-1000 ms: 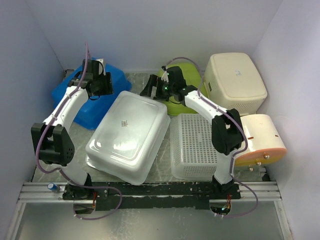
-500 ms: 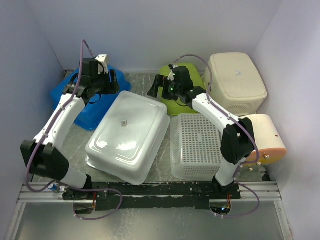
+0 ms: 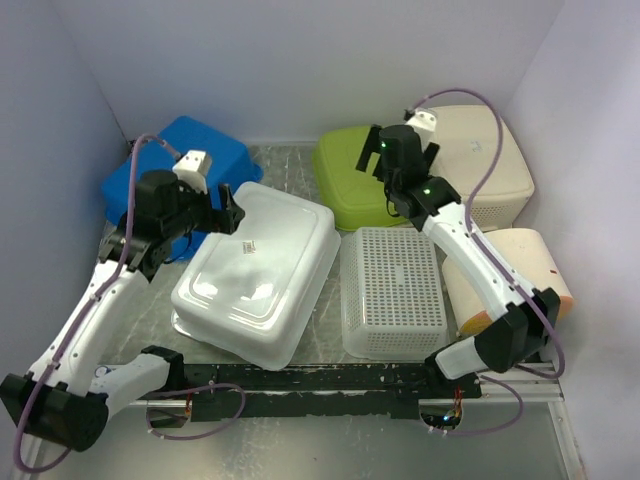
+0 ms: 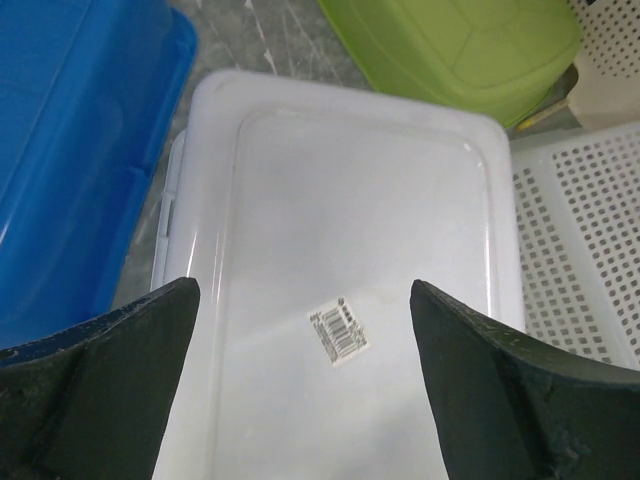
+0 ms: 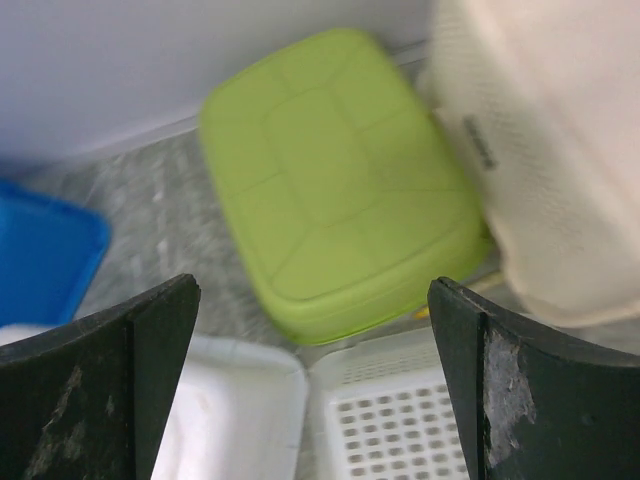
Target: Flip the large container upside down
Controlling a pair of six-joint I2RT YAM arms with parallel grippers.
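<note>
The large white container point(image 3: 255, 272) lies upside down in the middle of the table, its flat bottom with a barcode sticker point(image 4: 338, 331) facing up. My left gripper point(image 3: 222, 208) hangs open and empty above its far left part; the left wrist view point(image 4: 340, 300) looks down on it at a slant. My right gripper point(image 3: 385, 165) is open and empty, raised above the green tub point(image 3: 352, 175). The white container's far right corner shows in the right wrist view point(image 5: 240, 420).
A blue tub point(image 3: 178, 160) sits upside down at the far left. A white perforated basket point(image 3: 393, 290) lies right of the large container. A cream bin point(image 3: 478, 160) stands at the far right, with a cream and orange cylinder point(image 3: 520, 275) in front of it.
Both arms have lifted from near the far end of the white container. The left gripper moved nearer over it; the right gripper rose to the right over the green tub.
</note>
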